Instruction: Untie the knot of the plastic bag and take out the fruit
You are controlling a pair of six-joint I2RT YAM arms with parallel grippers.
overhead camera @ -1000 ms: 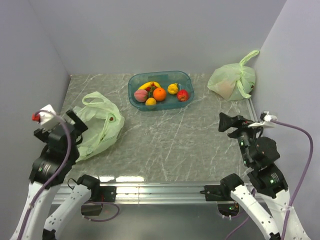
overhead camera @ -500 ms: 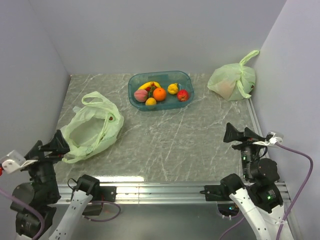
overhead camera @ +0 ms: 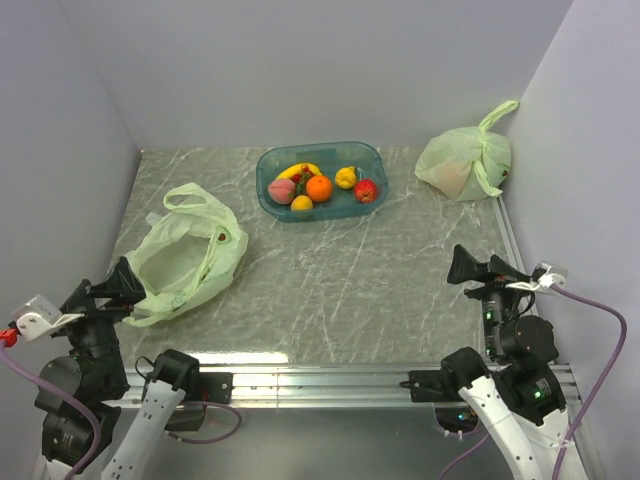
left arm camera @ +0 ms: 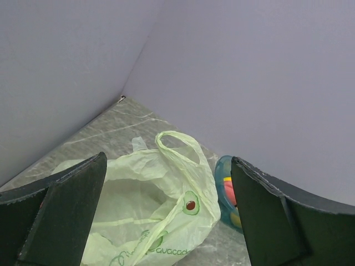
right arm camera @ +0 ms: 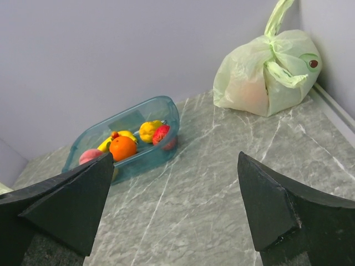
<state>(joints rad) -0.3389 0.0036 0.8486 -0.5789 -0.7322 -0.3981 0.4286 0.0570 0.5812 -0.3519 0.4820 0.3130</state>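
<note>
The plastic bag [overhead camera: 190, 255] lies open and flat at the left of the table, its two loop handles apart; no knot shows on it. In the left wrist view the bag [left arm camera: 150, 205] looks empty, with a dark round mark on its side. The fruit [overhead camera: 318, 187], a banana, an orange, a peach, an apple and yellow pieces, lies in a teal tub [overhead camera: 320, 145] at the back centre. My left gripper [overhead camera: 120, 283] is open and empty just near of the bag. My right gripper [overhead camera: 478, 267] is open and empty at the right, and its wrist view shows the fruit [right arm camera: 123, 148].
A second pale green bag [overhead camera: 462, 160], tied shut and showing pinkish-orange through its film, stands in the back right corner against the wall; it also shows in the right wrist view [right arm camera: 266, 77]. Grey walls close in the left, back and right sides.
Both arms have drawn back toward the near edge. The left gripper has risen a little and is still near the bag. The bag and fruit have not moved.
</note>
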